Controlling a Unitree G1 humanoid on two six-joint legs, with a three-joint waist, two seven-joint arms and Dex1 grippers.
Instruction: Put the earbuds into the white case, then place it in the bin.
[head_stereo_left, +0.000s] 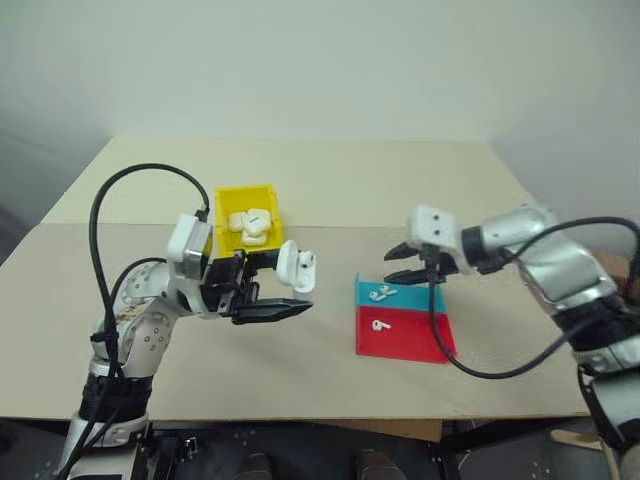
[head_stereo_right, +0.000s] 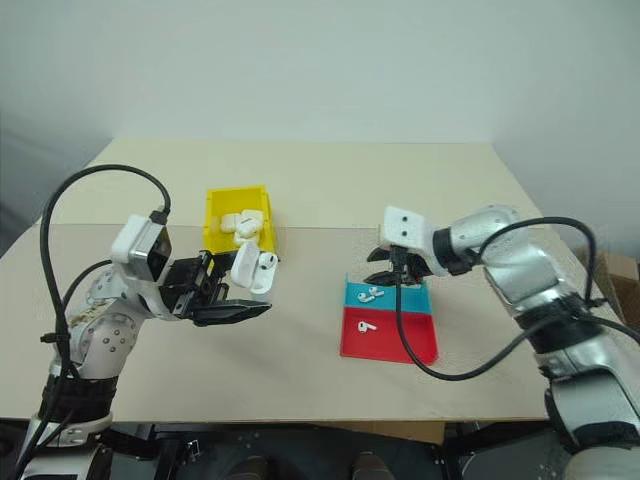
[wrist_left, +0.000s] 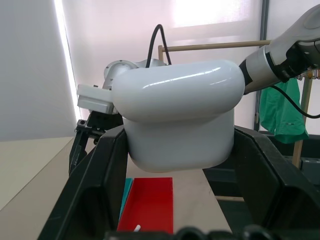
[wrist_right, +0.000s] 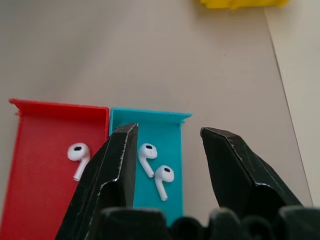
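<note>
Nearest you, the left end effector clamps the white case, lid open, above the bench. Across from it, your right end effector hangs with fingers parted over the cyan tray; two earbuds lie just below and between its tips, stems running along the tray. A third lies on the red tray. Farther back sits the yellow bin.

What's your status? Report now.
Left gripper fingers shut on the open white case. Right gripper open above cyan tray, two earbuds there. Nothing blocking.
</note>
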